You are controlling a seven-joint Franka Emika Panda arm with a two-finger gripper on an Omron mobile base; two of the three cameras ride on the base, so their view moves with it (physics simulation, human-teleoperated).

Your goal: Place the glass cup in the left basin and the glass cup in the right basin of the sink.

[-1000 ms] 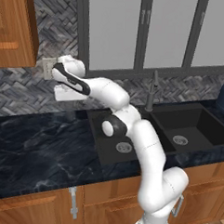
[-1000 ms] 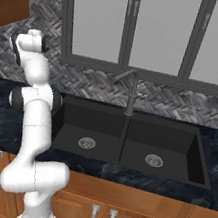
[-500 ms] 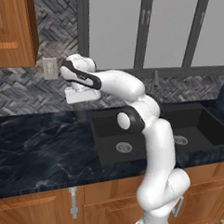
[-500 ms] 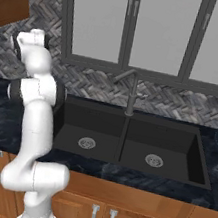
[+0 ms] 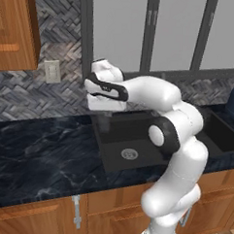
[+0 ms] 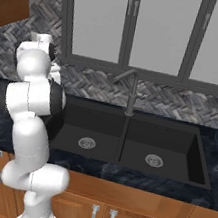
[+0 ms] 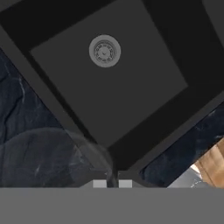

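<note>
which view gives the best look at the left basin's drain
The hand view: the drain sits close, seen from above on the left basin floor, unobstructed. The right base view shows it smaller beside the arm. The left base view shows it small, next to the elbow.

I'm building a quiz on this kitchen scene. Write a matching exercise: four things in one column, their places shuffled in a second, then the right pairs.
1 glass cup
2 faucet
3 wall outlet
4 steel drain

A on the herringbone wall
B pinched in the gripper
C in the floor of the left basin
D at the back edge of the sink

Pairs: 1-B, 2-D, 3-A, 4-C
</note>
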